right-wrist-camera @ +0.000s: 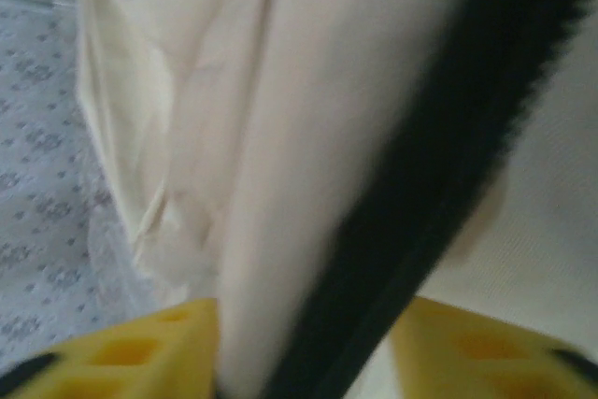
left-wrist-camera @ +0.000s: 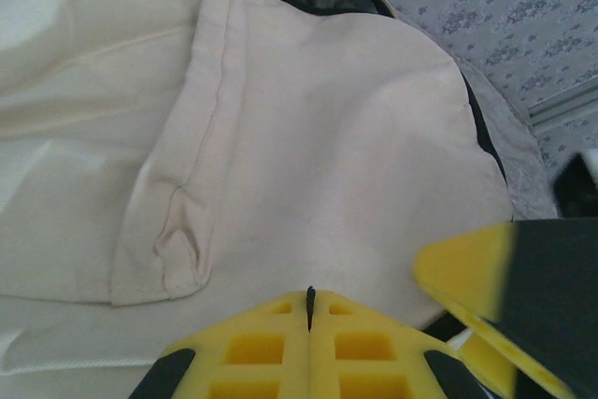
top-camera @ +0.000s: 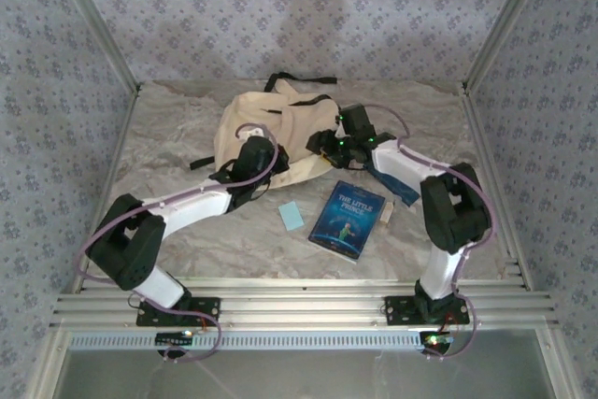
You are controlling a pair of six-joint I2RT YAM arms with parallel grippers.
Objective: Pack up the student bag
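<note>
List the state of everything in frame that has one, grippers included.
student bag: lying slumped on the table, zip state unclear.
left gripper: shut, at the bag fabric.
right gripper: jaws apart around bag fabric and black trim; grip unclear, view blurred.
book: closed, flat, cover up, outside the bag.
light blue pad: flat on the table, outside the bag.

High rear overview; both wrist cameras close on the student bag point(left-wrist-camera: 327, 165)

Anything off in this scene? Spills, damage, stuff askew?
Nothing stands out. The student bag lies slumped on the table; the book and blue card lie loose beside it, not yet packed.
</note>
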